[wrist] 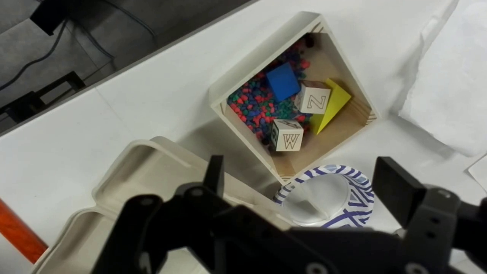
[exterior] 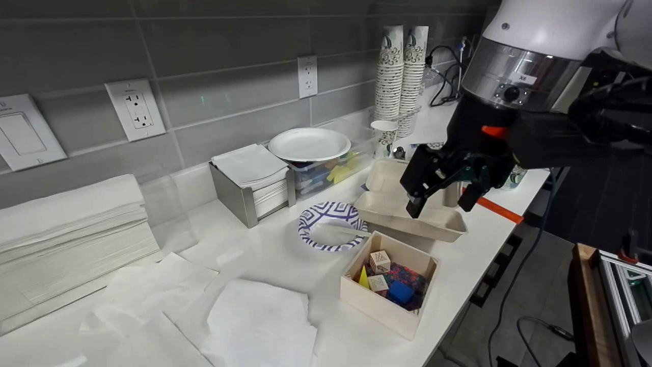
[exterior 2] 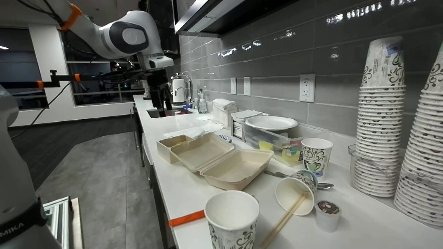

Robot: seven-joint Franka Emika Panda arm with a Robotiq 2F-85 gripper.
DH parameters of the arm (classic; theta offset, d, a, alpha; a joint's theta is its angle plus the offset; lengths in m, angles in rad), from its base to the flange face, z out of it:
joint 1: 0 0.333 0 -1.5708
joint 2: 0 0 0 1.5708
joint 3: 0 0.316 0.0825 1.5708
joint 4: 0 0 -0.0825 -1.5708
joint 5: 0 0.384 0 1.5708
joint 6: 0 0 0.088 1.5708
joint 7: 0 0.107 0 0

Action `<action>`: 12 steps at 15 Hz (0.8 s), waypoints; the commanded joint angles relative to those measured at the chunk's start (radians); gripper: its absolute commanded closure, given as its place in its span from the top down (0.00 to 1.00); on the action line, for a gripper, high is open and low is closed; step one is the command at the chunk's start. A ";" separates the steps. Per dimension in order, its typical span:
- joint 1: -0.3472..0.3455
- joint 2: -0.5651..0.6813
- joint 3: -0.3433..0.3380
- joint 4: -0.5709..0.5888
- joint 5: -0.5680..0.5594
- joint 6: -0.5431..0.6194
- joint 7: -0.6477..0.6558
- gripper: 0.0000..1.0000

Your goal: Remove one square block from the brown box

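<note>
Closest to the wrist camera, the end effector (wrist: 305,180) is seen released, its two fingers spread wide apart above the table (wrist: 163,91). Below, partly hidden by it in that view, a tan food container (wrist: 144,175) is laid with both halves unfolded, and an orange strip (wrist: 19,233) is shown alongside. Just beyond, a patterned plate (wrist: 360,190) is set beside one corner of the brown box (wrist: 262,58); whether the two touch cannot be told. Inside that box, where part of the floor is covered by red, green and blue bits (wrist: 253,106), a square block (wrist: 287,137) marked W is placed near the corner toward the plate; another, the Z block (wrist: 312,99), is flanked by a blue block (wrist: 283,82) and a yellow triangular piece (wrist: 331,106). On the box's far side from the container, white paper (wrist: 449,87) is spread. Farther back in an exterior view, white napkins (exterior: 249,168) are stacked in a grey metal holder (exterior: 232,196), and a white plate (exterior: 309,144) is supported by a clear bin (exterior: 311,178). Farther still, two tall stacks of paper cups (exterior: 389,84) are ranged near the tiled wall (exterior: 229,46).
</note>
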 commanded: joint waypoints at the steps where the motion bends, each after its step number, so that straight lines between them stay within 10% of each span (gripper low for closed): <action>1: 0.044 0.007 -0.044 0.001 -0.027 0.000 0.019 1.00; 12: 0.038 0.246 -0.053 0.097 -0.166 0.124 0.089 1.00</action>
